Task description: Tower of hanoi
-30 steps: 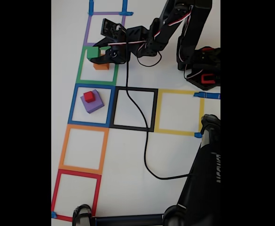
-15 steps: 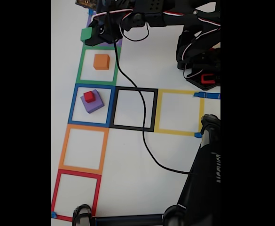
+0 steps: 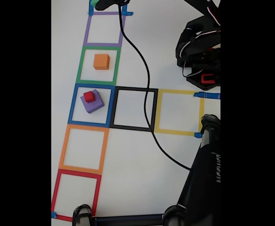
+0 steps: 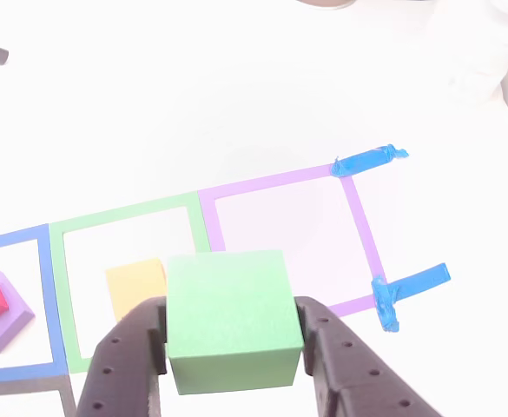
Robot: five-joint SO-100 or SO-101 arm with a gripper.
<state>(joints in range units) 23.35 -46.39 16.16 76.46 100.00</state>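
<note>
Gripper (image 4: 233,347) is closed on the green cube (image 4: 229,317), one dark finger pressed against each side face, the cube held clear above the white table (image 4: 193,104). In the other view the cube hangs over the tape line between the green square (image 4: 123,213) and the purple square (image 4: 358,226); the purple square's interior is bare, with blue tape tabs (image 4: 371,161) at its far corners. In the fixed view the orange cube (image 3: 101,61) sits inside the green square, well clear of its edges. The red cube (image 3: 89,97) rests on the purple block (image 3: 93,104) in the blue square (image 3: 74,103). A black cable (image 3: 144,84) crosses the black square (image 3: 154,110).
</note>
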